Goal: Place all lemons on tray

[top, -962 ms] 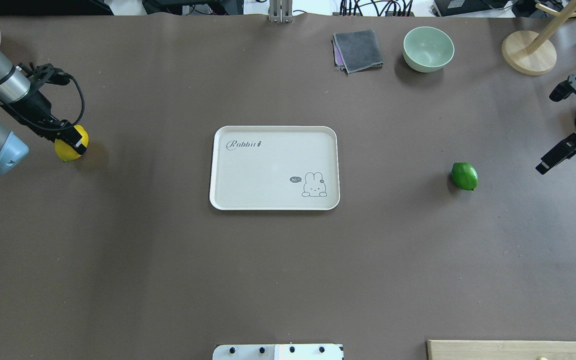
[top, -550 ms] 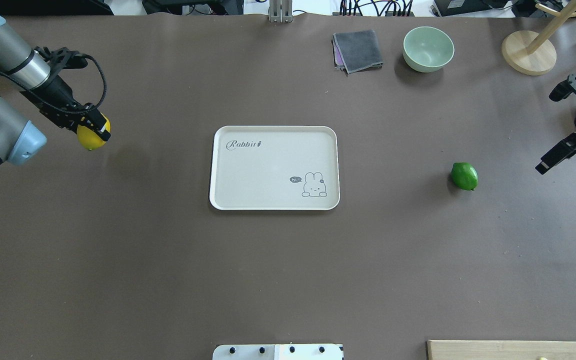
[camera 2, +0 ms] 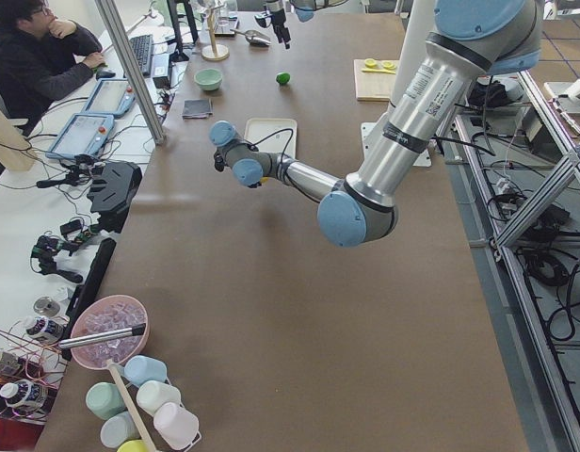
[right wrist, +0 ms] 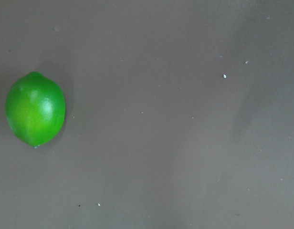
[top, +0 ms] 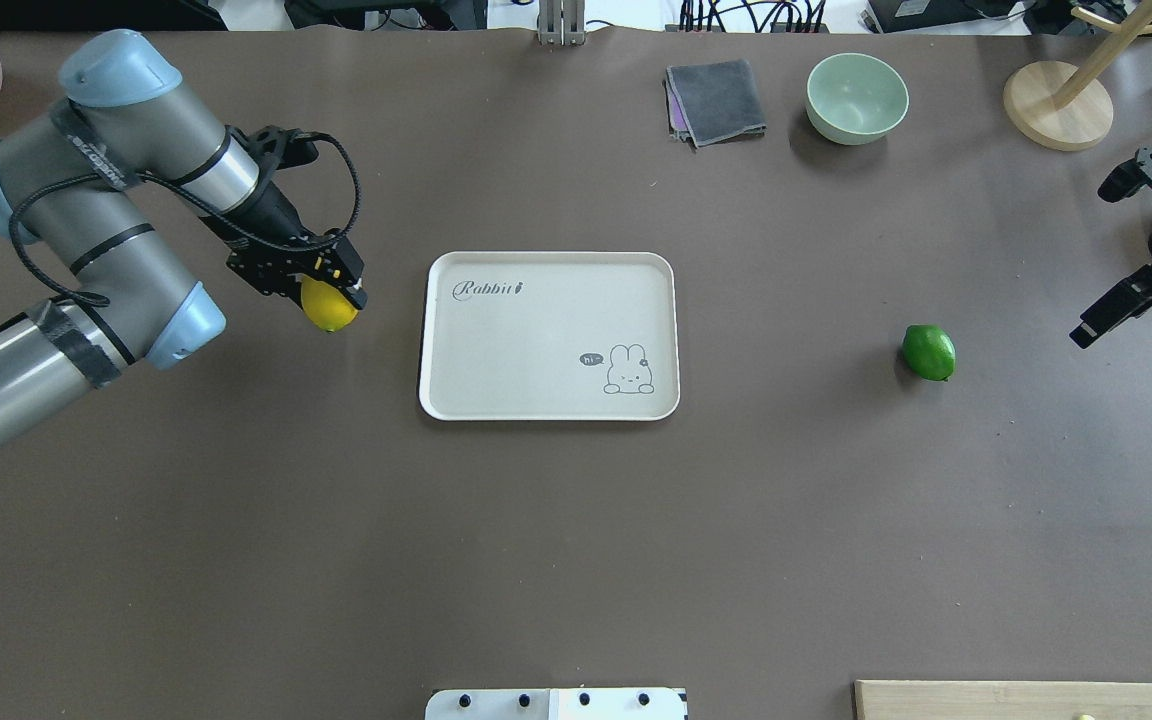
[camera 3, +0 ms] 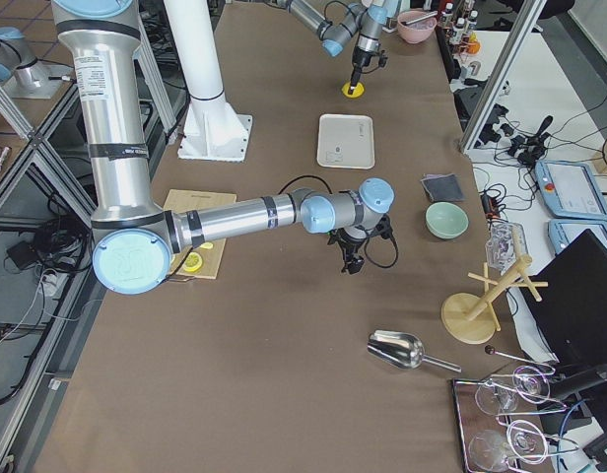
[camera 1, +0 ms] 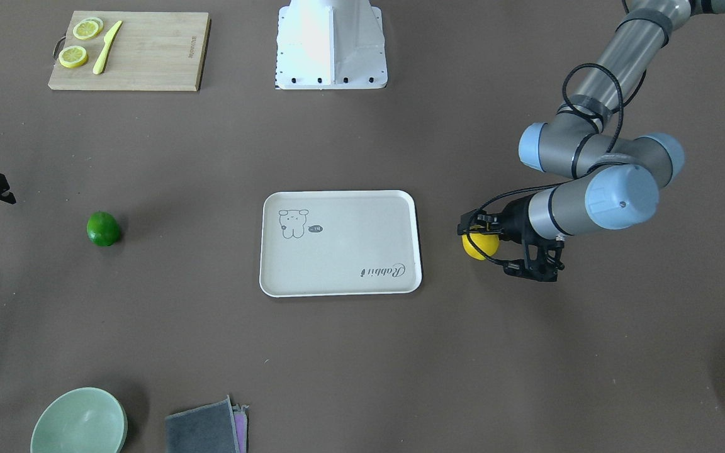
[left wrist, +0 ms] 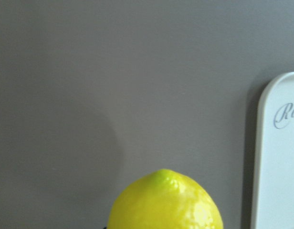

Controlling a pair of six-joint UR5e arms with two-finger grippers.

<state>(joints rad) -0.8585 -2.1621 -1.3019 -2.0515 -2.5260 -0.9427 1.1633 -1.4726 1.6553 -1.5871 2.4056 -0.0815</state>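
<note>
We see the left gripper (top: 333, 298) closed around the yellow lemon (top: 328, 312). Its black fingers clasp the upper part of the fruit, and the lower half hangs out beneath them. In the left wrist view the lemon fills the bottom edge, and its soft shadow lies on the brown table (top: 576, 550) a little apart from the fruit. The cream tray (top: 536, 330), with its "Rabbit" script and outline rabbit, lies just beside this gripper, on the side toward the table's middle. The lemon is short of the tray's rim, near the corner that bears the script, and is not over the tray.

The right gripper (top: 1086, 335) hangs at the far edge of the overhead view, well apart from the tray. We cannot tell whether its fingers stand wide or narrow, since only a dark bar of it shows clearly. The green lemon (top: 928, 352) lies on the table near this gripper, inward of it toward the tray, with nothing touching it. The right wrist view shows it alone at the left of the frame.

Forward of the right gripper, toward the operators' side, a pale green bowl (top: 856, 97) stands with a folded grey cloth (top: 716, 100) near it. Back on the robot's side of that gripper, a wooden cutting board (camera 1: 148, 50) carries two lemon slices (camera 1: 79, 44) and a yellow knife (camera 1: 106, 47).
</note>
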